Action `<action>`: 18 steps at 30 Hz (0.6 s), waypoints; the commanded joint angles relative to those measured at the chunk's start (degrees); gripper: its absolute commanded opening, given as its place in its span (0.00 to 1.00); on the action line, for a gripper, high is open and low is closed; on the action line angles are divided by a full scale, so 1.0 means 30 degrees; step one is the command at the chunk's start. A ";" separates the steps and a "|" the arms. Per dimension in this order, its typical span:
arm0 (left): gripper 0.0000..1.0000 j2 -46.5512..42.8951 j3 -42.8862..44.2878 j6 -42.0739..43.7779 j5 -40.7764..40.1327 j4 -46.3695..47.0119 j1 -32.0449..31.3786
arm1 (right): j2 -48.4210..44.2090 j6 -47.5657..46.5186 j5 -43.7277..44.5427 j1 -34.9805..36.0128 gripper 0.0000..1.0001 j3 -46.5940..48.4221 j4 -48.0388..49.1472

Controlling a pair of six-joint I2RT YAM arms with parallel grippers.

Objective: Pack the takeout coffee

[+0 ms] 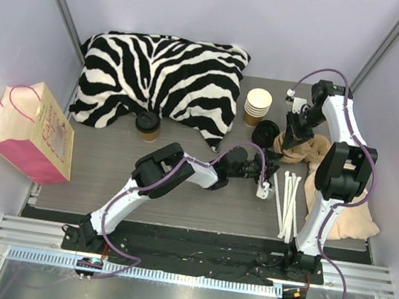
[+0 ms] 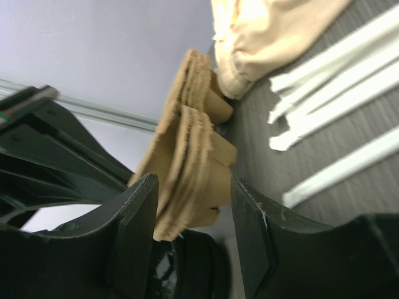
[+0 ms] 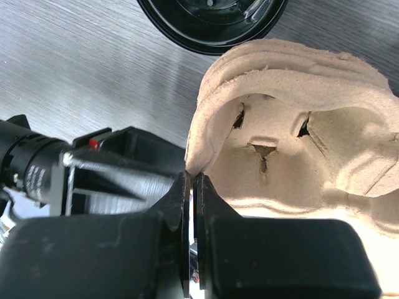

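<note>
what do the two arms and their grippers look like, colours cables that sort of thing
Both arms mix white shells with black joint housings; the left arm and right arm each carry a thin purple cable looping along them. The left gripper has thick matte black fingers with slanted tips. The right gripper is black too, with a small red mark on the body behind it.

Before me, on the grey wood-grain table (image 1: 107, 166): a zebra-striped pillow (image 1: 161, 80) at the far side; a stack of lidless cream-rimmed paper cups (image 1: 257, 107) just right of it; loose black lids (image 1: 266, 133) near that stack; moulded pulp cup carriers (image 3: 293, 137), stacked; a beige cloth (image 1: 348, 213) at right; white wrapped straws (image 1: 288, 200) beside it. A pink paper gift bag (image 1: 33, 132) stands at the left edge.
</note>
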 commanded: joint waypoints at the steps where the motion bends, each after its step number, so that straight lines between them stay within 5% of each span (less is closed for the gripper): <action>1: 0.54 -0.0925 -0.0356 -0.0116 0.0363 0.0457 -0.0022 | -0.0923 -0.0092 -0.0241 -0.0075 0.01 0.0796 -0.1933; 18: 0.54 0.0626 0.1344 -0.0087 -0.0341 -0.0305 0.0125 | -0.1421 -0.0209 -0.0271 -0.0075 0.01 0.1059 -0.2548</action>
